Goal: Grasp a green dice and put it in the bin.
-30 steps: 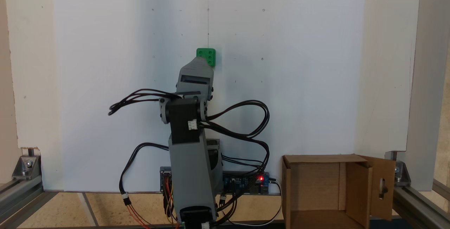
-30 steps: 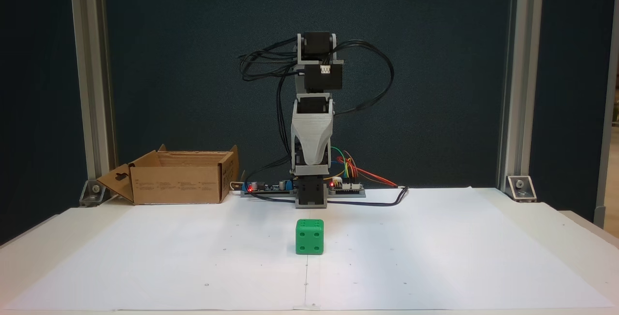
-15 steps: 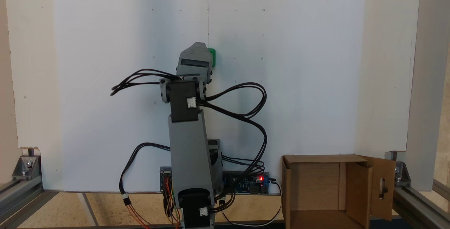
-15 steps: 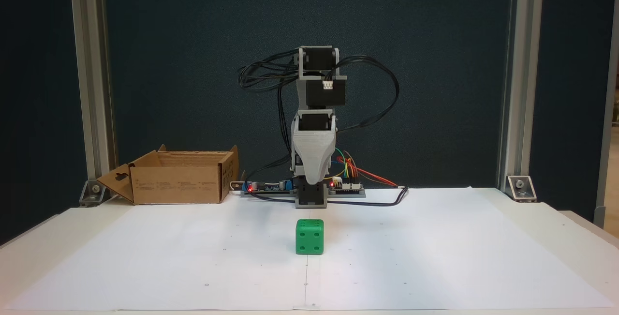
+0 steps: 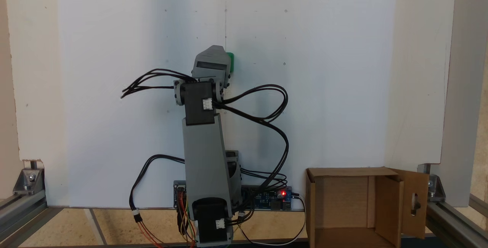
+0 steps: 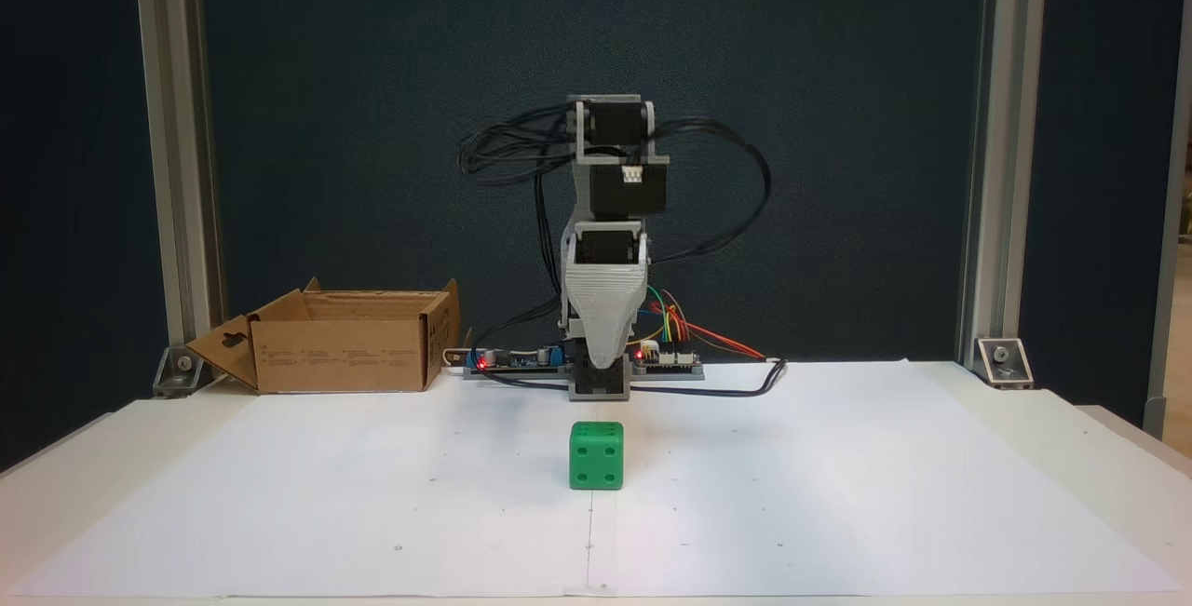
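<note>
Dice: the green dice (image 6: 596, 455) is seen nearest the front camera, resting on the white paper sheet (image 6: 838, 494) that covers the table, on the sheet's centre line.
Fingers: the gripper (image 6: 603, 359) is pointed downward, above and behind the dice; from above, most of the dice (image 5: 230, 62) is covered by it, so little sideways offset is left.
Finger state: the opening cannot be told; one grey tip is shown, the other being hidden behind it.
Key relation: the dice is judged to lie below and slightly forward of the fingers; a short descent is called for.
Bin: the cardboard box (image 6: 349, 345) is set well apart, beside the arm's base, flaps open.
</note>
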